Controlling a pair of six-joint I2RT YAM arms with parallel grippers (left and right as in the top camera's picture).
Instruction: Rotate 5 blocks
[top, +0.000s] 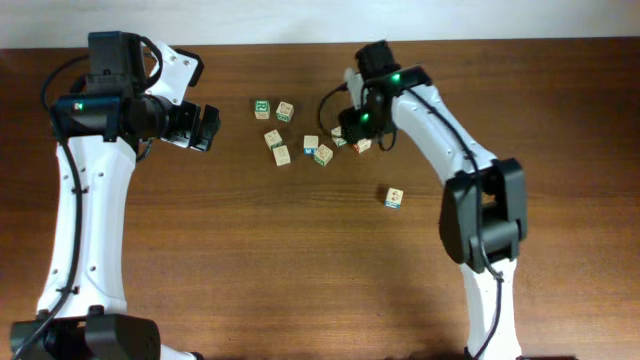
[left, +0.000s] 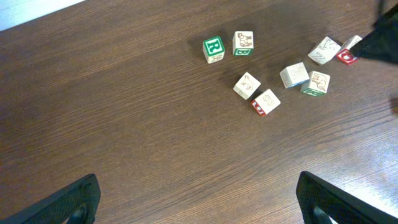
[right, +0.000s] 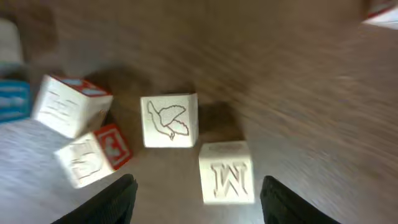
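The blocks (top: 322, 154) lie scattered in a loose cluster mid-desk (top: 200, 260), near a green R cube (top: 261, 109). The right pincer (right: 200, 202) hovers low over them, jaws apart, gripping nothing. The left pincer (left: 205, 202) is wide open, empty and well apart.

The left gripper (left: 196, 180) stood with its jaws fully apart. Its dark fingers (left: 68, 202) occupied the lower frame corners above the wooden tabletop (left: 124, 124).

Well ahead of the pincer, roughly on its centreline, lay the green-framed R cube (left: 213, 49), with the green-edged picture cube (left: 243, 43) just beside it. Nearer the pincer, toward its right-hand finger, the plain tan cube (left: 247, 85) lay just beside the red-edged cube (left: 266, 101). Further to that side sat the bluish cube (left: 294, 74), close against the green-based cube (left: 316, 83). Beyond these lay the second plain cube (left: 324, 50) and the red-faced cube (left: 348, 55), the latter at the edge of a dark arm part (left: 384, 37).
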